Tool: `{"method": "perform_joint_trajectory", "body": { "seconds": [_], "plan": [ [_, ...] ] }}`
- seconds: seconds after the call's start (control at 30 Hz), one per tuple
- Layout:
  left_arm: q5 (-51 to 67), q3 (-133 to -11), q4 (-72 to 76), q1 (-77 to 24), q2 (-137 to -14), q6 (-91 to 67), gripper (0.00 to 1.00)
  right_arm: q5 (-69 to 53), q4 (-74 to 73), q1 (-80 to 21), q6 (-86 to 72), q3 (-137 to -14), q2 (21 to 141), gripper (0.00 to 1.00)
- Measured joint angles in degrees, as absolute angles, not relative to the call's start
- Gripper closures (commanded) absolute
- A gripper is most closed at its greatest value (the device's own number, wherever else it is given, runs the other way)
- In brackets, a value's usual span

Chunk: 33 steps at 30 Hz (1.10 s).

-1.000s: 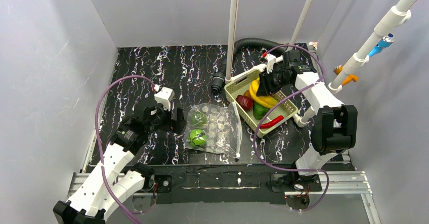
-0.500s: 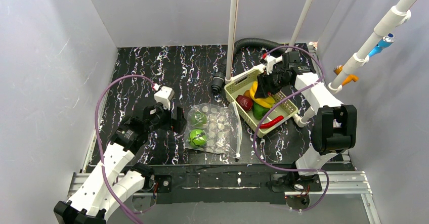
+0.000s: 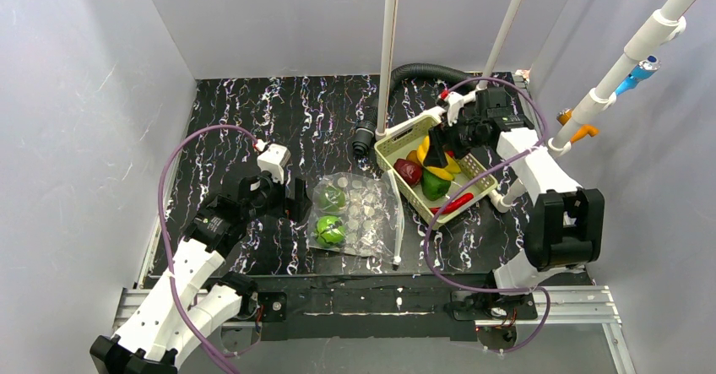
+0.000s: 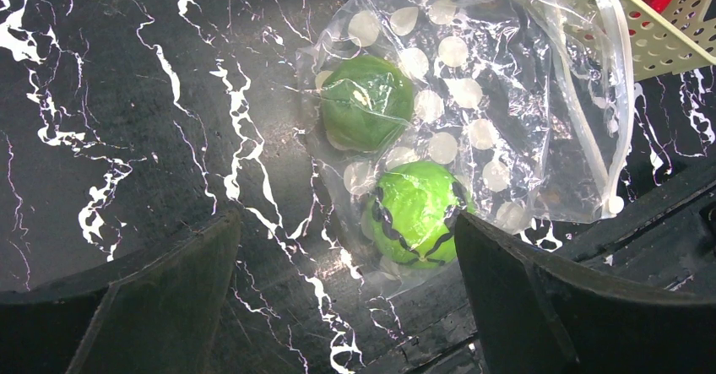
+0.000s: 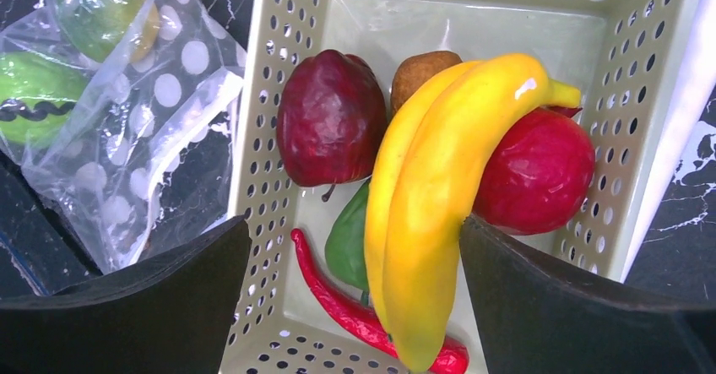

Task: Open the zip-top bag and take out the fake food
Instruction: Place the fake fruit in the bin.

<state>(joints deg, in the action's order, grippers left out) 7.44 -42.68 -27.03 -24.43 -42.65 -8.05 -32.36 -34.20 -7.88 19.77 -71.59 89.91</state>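
The zip-top bag [image 3: 359,215] lies flat on the black table, clear with white dots. Two green round pieces [image 3: 329,197] [image 3: 329,230] are inside it. My left gripper [image 3: 295,202] is open at the bag's left end. In the left wrist view the bag [image 4: 507,104] and the striped green piece [image 4: 414,214] lie just ahead of that gripper [image 4: 346,294]. My right gripper [image 3: 443,148] is open over the basket [image 3: 395,142]. In the right wrist view the banana [image 5: 439,188] lies between the open fingers of that gripper [image 5: 350,294], over the chili [image 5: 333,294], a dark red fruit [image 5: 329,116] and a green piece [image 5: 346,243].
The pale green basket wall [image 5: 253,138] stands right of the bag [image 5: 127,95]. A red fruit [image 5: 540,171] and a brown piece [image 5: 422,68] are also in it. A black hose [image 3: 405,74] and a white pole [image 3: 390,45] stand behind it. A white rod [image 3: 395,218] lies along the bag's right edge.
My right gripper has opened wider over the basket. The left arm and the bag have not moved.
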Motion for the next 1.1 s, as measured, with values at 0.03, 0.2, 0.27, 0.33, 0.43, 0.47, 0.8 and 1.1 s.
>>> {"method": "perform_joint_trajectory", "body": {
  "seconds": [0.03,0.2,0.27,0.33,0.43,0.47,0.8,1.1],
  "plan": [
    [7.46,-42.68,-27.03,-24.43,-42.65,-8.08,0.02,-32.49,-34.09,-7.88,19.86,-71.37,89.23,0.02],
    [7.53,-42.68,-27.0,-24.32,-42.65,-8.12,0.02,-34.44,-33.17,-7.88,20.71,-69.89,84.86,0.02],
    [7.53,-42.68,-27.0,-24.25,-42.65,-8.14,0.02,-35.57,-32.71,-7.88,21.21,-68.97,82.98,0.02],
    [7.55,-42.68,-27.0,-24.18,-42.65,-8.12,0.02,-36.97,-32.29,-7.88,21.61,-67.96,81.19,0.02],
    [7.55,-42.68,-26.98,-24.12,-42.65,-8.14,0.02,-39.2,-31.79,-7.88,22.59,-66.78,78.98,0.02],
    [7.55,-42.68,-26.98,-24.1,-42.65,-8.12,0.02,-39.97,-31.7,-7.88,22.83,-66.57,78.39,0.02],
    [7.79,-42.57,-26.7,-23.79,-42.65,-8.16,0.02,-47.27,-30.09,-7.88,25.02,-63.83,74.22,0.02],
    [7.94,-42.46,-26.5,-23.68,-42.65,-8.19,0.02,-53.6,-30.3,-8.67,29.19,-62.11,73.43,0.02]
  ]
}}
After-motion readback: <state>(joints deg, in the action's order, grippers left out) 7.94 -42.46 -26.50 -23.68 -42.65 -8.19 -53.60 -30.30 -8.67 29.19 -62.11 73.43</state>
